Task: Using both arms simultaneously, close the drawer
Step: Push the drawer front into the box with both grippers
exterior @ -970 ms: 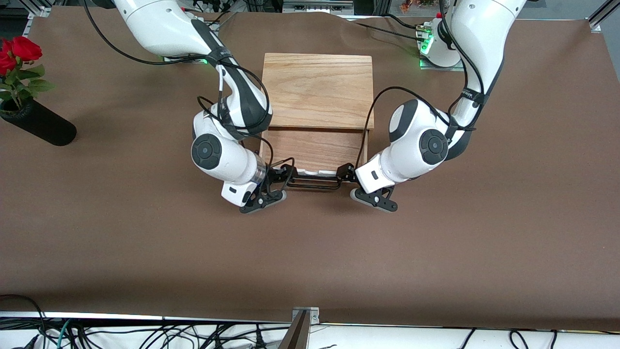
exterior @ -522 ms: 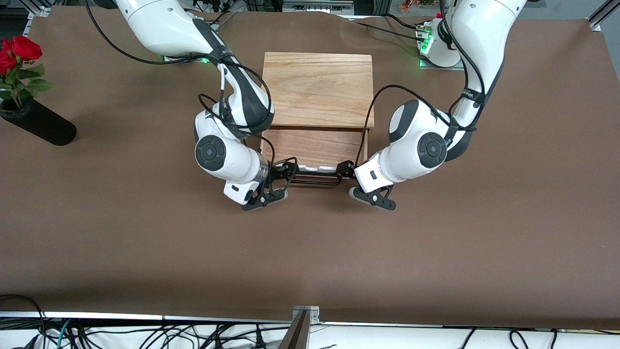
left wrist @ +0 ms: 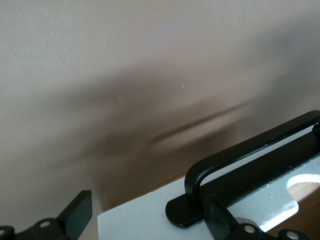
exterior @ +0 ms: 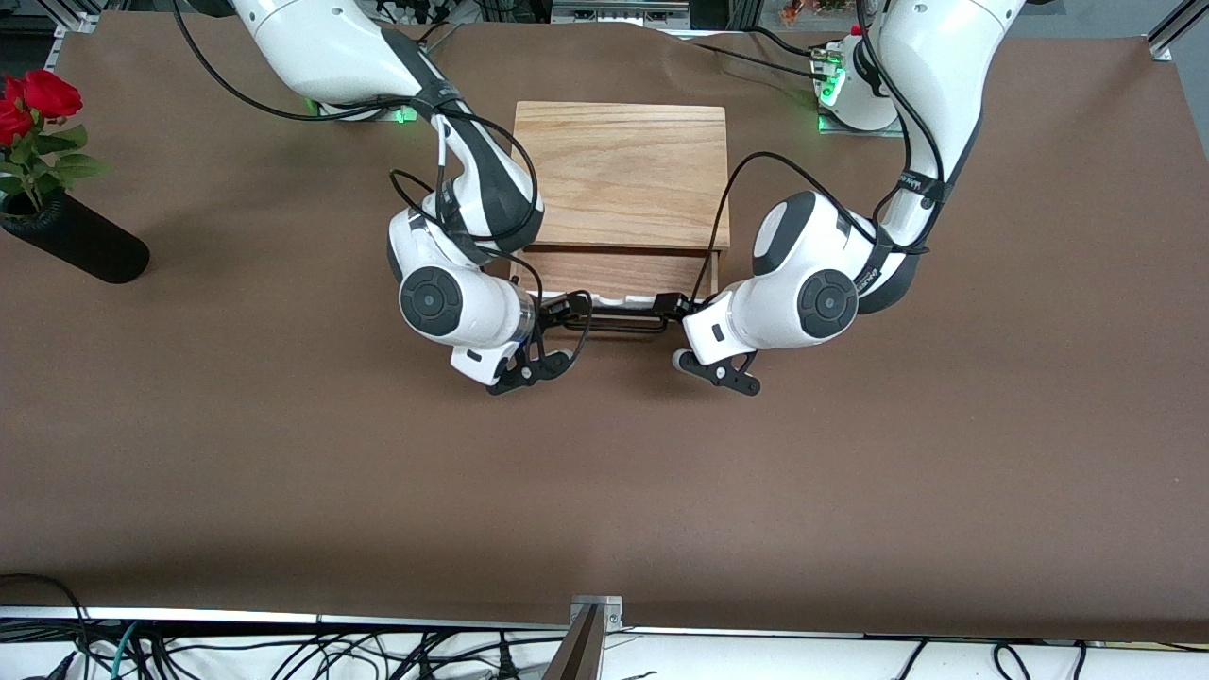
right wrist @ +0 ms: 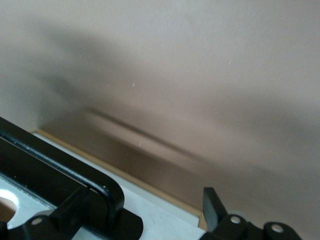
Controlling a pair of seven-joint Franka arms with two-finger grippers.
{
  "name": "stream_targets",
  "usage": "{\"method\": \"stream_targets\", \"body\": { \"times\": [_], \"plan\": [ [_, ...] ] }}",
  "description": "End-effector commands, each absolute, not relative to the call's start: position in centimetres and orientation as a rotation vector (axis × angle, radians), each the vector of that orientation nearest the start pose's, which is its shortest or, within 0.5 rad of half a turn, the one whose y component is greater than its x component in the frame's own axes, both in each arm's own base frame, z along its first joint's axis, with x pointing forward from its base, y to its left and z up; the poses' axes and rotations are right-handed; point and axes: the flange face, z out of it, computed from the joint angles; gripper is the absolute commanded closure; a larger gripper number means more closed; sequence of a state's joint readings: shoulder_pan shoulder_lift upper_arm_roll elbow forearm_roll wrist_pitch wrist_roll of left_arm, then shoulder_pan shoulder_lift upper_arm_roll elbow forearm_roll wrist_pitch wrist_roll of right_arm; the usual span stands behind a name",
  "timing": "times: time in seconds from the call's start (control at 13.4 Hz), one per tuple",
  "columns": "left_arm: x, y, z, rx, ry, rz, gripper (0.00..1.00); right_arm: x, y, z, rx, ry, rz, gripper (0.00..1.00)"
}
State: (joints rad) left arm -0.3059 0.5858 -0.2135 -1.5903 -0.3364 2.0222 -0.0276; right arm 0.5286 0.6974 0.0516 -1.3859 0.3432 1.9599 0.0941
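My arms (exterior: 453, 302) have glossy white shells with matt black bands. The box (exterior: 621, 170) is light wood with visible grain. The drawer (exterior: 614, 274) has a matt white front and a smooth black wire handle (left wrist: 250, 165). The table (exterior: 604, 491) cover looks like matt brown cloth.

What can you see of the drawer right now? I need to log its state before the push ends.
The drawer is a shallow light-wood tray with a white front panel and a thin black wire handle. It is partly open, sticking out of the oak box toward the front camera. The left pincer and right pincer, both open, press the panel at the handle's ends.
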Motion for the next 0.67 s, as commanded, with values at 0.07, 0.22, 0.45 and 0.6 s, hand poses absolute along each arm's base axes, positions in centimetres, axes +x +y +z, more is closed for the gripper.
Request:
{"method": "stream_targets", "body": {
  "times": [0.07,0.22,0.45,0.6],
  "plan": [
    [56.5,-34.0,27.8,-3.363,0.584,0.710,0.00,57.2,41.6,29.3,-2.782,-0.493,0.452,0.00],
    [55.7,-34.1,27.8,-3.357,0.580,0.822,0.00,56.6,42.1,29.2,-2.772,-0.512,0.487,0.00],
    [54.5,-33.9,27.7,-3.313,0.594,0.988,0.00,55.6,42.4,29.1,-2.768,-0.538,0.560,0.00],
    [53.9,-33.7,27.6,-3.277,0.613,1.069,0.00,54.7,42.6,28.8,-2.760,-0.559,0.625,0.00]
  ]
}}
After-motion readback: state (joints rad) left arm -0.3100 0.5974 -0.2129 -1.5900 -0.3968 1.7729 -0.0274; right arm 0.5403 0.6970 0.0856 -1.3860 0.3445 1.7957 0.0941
